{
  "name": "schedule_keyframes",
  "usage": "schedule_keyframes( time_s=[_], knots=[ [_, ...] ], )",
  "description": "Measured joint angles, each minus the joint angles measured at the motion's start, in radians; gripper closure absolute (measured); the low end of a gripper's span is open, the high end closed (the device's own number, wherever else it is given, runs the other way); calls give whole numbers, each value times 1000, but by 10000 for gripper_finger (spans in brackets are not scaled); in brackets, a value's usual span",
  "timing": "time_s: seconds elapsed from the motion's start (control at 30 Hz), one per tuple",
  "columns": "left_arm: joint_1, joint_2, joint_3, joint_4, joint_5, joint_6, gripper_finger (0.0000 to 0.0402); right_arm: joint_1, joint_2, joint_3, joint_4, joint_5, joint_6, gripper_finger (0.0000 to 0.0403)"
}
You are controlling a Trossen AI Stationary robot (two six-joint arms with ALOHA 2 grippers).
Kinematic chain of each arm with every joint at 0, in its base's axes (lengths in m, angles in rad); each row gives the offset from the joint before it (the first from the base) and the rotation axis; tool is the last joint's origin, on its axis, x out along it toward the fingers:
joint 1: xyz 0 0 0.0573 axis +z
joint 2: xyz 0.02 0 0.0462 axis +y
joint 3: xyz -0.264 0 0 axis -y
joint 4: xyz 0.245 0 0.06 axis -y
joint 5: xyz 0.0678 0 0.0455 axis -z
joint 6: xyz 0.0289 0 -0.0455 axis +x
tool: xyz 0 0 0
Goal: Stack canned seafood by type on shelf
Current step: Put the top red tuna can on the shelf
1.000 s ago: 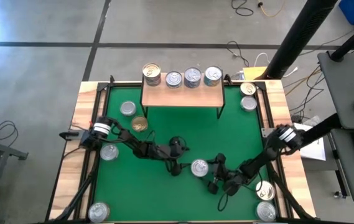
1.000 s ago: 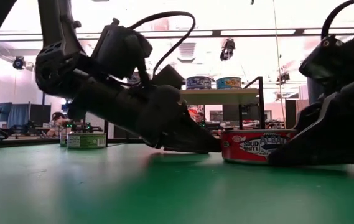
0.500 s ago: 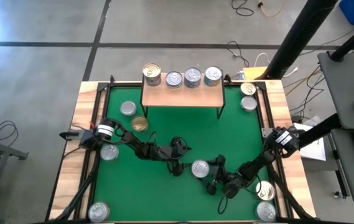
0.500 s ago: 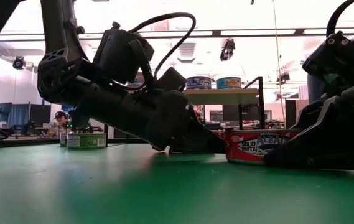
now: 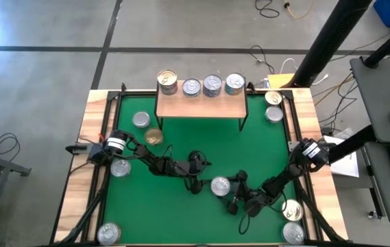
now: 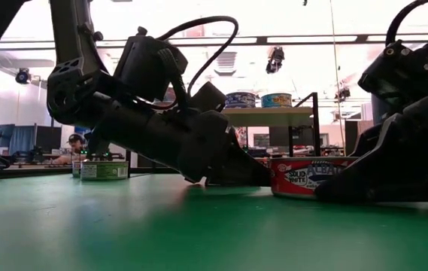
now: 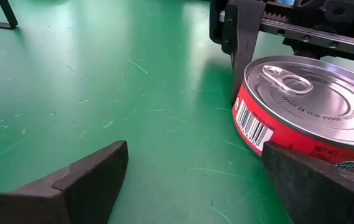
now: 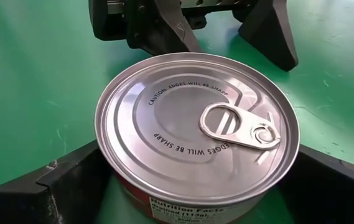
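So both dark two-finger grippers are down low on the green felt table top [image 5: 249, 147], crowded around one short round tin with a red label and a shiny silver pull-tab lid [image 5: 221, 185]. The right gripper [image 5: 233, 195] has its fingers spread wide with the red tin sitting right between them, one finger [image 8: 71, 180] on each side, though I can't tell if they actually press on it. The left gripper [image 5: 196, 184] faces it from the other side, also spread wide and holding nothing; one of its fingertips [image 7: 301, 180] sits right up against the tin's side in its wrist view.

The small light-wood shelf on thin black legs [image 5: 200, 105] stands at the far edge with four tins in a row along its back [image 5: 201, 85]. The other loose tins are scattered around the table edges, with a gold-topped one [image 5: 153, 136] near the shelf's left leg.
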State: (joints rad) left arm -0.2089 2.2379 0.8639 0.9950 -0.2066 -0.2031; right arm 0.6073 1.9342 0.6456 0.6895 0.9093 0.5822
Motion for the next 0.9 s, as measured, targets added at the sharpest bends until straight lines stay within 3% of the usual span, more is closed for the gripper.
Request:
schedule_keyframes(
  time_s=[0.43, 0.67, 0.77, 0.9],
  knots=[
    [0, 0, 2, 10, 3, 8, 36, -10, -1, 10, 4, -20, -32, 3],
    [2, -19, -29, 33, 6, 29, 36, -16, -31, 11, -16, -55, -49, 24],
    [10, -96, -98, 8, 9, 41, 36, -30, -115, 9, -84, -107, -73, 24],
    [33, -293, -213, -51, 30, 127, 35, -63, -296, 13, -253, -68, -100, 26]
  ],
)
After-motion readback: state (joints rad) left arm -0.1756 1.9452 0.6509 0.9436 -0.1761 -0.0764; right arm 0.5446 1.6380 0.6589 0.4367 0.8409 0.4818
